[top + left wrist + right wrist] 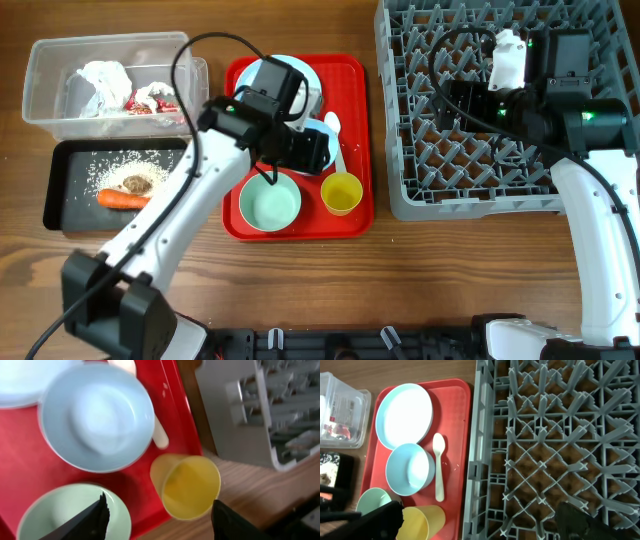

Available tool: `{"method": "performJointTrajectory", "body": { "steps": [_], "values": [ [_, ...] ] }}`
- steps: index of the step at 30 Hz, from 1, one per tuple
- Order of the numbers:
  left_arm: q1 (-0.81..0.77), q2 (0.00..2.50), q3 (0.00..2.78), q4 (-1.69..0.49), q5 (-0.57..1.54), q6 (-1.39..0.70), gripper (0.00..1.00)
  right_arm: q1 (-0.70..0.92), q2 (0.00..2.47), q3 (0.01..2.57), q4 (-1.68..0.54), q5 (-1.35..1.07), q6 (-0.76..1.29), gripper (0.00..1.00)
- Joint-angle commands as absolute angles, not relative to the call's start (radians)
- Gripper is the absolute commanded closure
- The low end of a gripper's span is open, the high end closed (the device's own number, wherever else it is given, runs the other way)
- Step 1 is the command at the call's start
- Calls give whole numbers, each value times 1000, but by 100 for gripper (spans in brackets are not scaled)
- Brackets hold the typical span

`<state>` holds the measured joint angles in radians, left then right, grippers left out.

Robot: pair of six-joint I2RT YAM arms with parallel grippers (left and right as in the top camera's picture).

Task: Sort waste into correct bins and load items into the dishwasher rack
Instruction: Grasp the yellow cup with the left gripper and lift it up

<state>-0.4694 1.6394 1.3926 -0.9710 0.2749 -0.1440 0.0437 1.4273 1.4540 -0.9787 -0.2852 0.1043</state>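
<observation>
Small yellow plastic cup (187, 485) stands upright, mouth up, on flat red tray's (350, 120) front right corner, just ahead of left gripper (159, 501), spread and empty. Left arm much nearer. Right gripper (480, 512), spread and empty, hovers over grey pegged dishwasher rack (480, 190).

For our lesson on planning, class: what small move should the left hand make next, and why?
Probably lower the open left hand onto the yellow cup: the cup sits below and ahead of its fingers on the red tray, and the rack shows no dishes yet.
</observation>
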Motion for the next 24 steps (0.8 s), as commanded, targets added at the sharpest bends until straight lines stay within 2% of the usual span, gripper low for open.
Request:
{"method": "performJointTrajectory", "body": {
  "steps": [1, 4, 8, 10, 11, 12, 13, 14, 17, 24],
  "values": [
    [-512, 1743, 1401, -996, 324, -107, 34, 40, 1435, 1467, -972, -301, 108, 0],
    [-548, 1820, 1401, -996, 276, -109, 36, 40, 1435, 1467, -973, -300, 107, 0],
    [-559, 1895, 1401, -996, 237, -112, 52, 40, 1435, 1467, -972, -290, 107, 0],
    [-559, 1902, 1401, -991, 238, -112, 71, 40, 1435, 1467, -970, -289, 107, 0],
    [-559, 1902, 1401, -988, 238, -112, 77, 40, 1435, 1467, -968, -288, 107, 1],
    [-559, 1902, 1401, -983, 238, -113, 88, 40, 1435, 1467, -963, -289, 107, 0],
    [-558, 1902, 1401, -981, 238, -113, 93, 40, 1435, 1467, -961, -289, 107, 0],
    [-558, 1902, 1401, -981, 238, -114, 96, 40, 1435, 1467, -960, -289, 107, 0],
    [-557, 1900, 1420, -999, 242, -147, 96, 40, 1435, 1467, -961, -289, 107, 0],
    [-435, 1892, 1678, -1217, 447, -148, 96, 40, 1435, 1467, -960, -290, 134, 0]
  ]
}}
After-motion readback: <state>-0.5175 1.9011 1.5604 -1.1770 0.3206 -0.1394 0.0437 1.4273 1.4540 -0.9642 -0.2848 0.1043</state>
